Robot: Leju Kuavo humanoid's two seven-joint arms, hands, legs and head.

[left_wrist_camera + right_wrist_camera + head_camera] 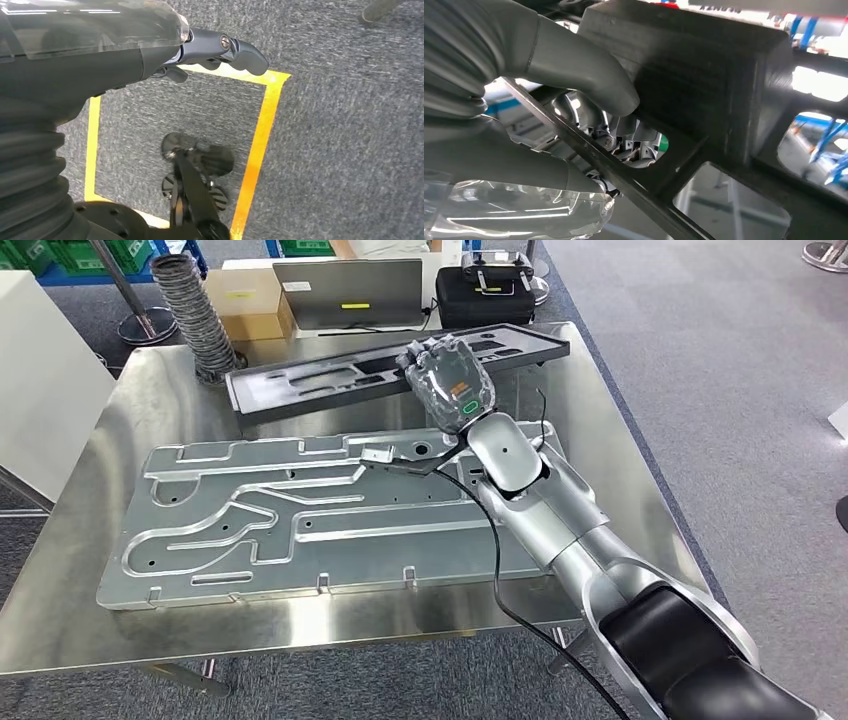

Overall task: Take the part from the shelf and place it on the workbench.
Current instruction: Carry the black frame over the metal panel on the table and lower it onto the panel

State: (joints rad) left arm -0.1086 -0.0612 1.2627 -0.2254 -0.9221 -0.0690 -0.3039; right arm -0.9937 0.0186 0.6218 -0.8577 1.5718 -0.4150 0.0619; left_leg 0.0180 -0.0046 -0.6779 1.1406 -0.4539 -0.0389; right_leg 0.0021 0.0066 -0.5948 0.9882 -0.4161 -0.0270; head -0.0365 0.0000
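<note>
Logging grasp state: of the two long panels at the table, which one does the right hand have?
The dark panel at the table's far side; the right hand grips its edge. The silver panel lies flat nearer the robot, with nothing holding it.

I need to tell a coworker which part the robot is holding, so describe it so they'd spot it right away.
Above the steel workbench, behind the big silver plate, is a long dark panel. The right hand grips it. It alone is black with cut-outs.
</note>
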